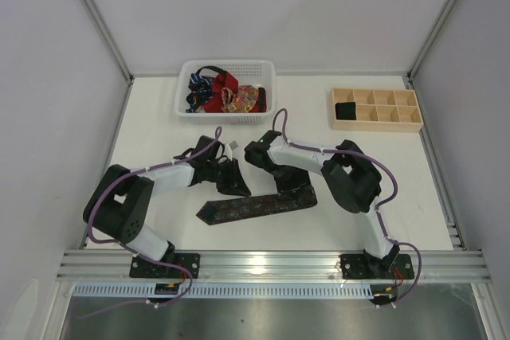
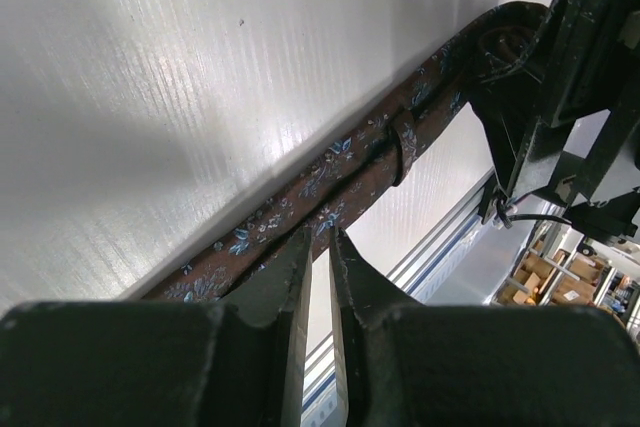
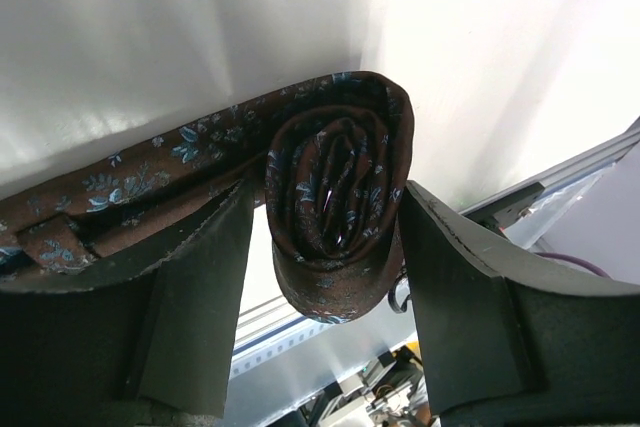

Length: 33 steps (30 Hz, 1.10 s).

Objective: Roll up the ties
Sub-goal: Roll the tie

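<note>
**Dark brown tie part-rolled, most of its length left to wind**

The dark brown tie [image 1: 255, 206] lies on the white table [image 1: 382, 197] just in front of the two arms. Its pointed tip [image 1: 204, 214] is toward the left, and its right end is coiled into a small roll [image 3: 335, 207]. The step in hand appears to be the rolling itself: a few turns are made and a long flat stretch waits.

The right gripper [image 1: 293, 190] stands spread, one finger on each side of the roll. A sliver of light shows beside one finger, so the coil is straddled rather than squeezed. The left gripper [image 2: 320, 247] has its fingers drawn nearly together at the edge of the flat strip, with no fabric between them.

The next move probably calls for the right jaws to close on the coil and turn it leftward along the strip, with the left gripper giving way ahead of it. Left loose, the soft spiral may spring open.

The cloth is thin and limp, printed with small pale-blue leaves, and has a sewn keeper loop on its back. The other ties [image 1: 223, 93], red, blue and orange, are heaped in the white mesh basket [image 1: 267, 77] at the far side.
</note>
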### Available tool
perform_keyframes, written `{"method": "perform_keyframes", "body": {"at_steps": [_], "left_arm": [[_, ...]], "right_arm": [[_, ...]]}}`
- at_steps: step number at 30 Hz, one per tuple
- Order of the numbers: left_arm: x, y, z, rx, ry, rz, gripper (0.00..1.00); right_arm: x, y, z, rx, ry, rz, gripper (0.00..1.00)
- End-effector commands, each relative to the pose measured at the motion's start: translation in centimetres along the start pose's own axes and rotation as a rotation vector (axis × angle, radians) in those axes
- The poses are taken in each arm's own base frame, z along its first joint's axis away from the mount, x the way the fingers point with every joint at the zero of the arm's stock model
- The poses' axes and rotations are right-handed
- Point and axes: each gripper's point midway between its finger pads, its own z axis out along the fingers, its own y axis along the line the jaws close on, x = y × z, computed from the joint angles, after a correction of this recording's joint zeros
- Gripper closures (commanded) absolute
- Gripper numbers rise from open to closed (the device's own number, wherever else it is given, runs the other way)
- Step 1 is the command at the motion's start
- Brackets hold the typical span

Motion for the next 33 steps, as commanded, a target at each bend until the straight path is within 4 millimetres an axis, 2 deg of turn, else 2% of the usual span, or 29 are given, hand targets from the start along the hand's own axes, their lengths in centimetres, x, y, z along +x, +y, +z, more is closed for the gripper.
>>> {"method": "perform_keyframes", "body": {"at_steps": [1,9,14,17,20,23,24,30,33], "left_arm": [[-0.6,-0.3,0.0,0.024,-0.020,0.006,0.82],[-0.9,-0.5,-0.2,0.014,-0.017,0.015,0.83],[-0.9,-0.4,-0.3,0.005,-0.012,0.018,0.83],[-0.8,-0.5,-0.5,0.000,-0.011,0.021,0.82],[-0.6,-0.4,-0.8,-0.016,-0.001,0.021,0.82],[-0.5,-0.5,-1.2,-0.026,-0.003,0.032,0.83],[-0.4,-0.4,-1.4,-0.034,0.004,0.030,0.83],[-0.3,-1.1,-2.6,-0.047,-0.006,0.034,0.82],[-0.4,-1.5,-3.2,-0.056,-0.012,0.038,0.82]], "right_arm": [[1.5,-2.3,-2.8,0.022,0.039,-0.021,0.36],[1.4,-1.8,-4.7,-0.034,0.019,-0.026,0.36],[1.5,-0.9,-5.0,-0.086,0.018,-0.022,0.36],[1.6,0.3,-4.8,-0.139,0.023,-0.022,0.36],[1.6,2.2,-4.3,-0.221,0.026,-0.012,0.37],[2.3,3.4,-3.9,-0.280,0.053,-0.023,0.37],[2.4,4.4,-3.8,-0.325,0.060,-0.023,0.37],[1.7,6.9,-4.5,-0.473,0.031,-0.013,0.38],[1.7,7.4,-4.8,-0.515,0.030,0.000,0.38]]}}
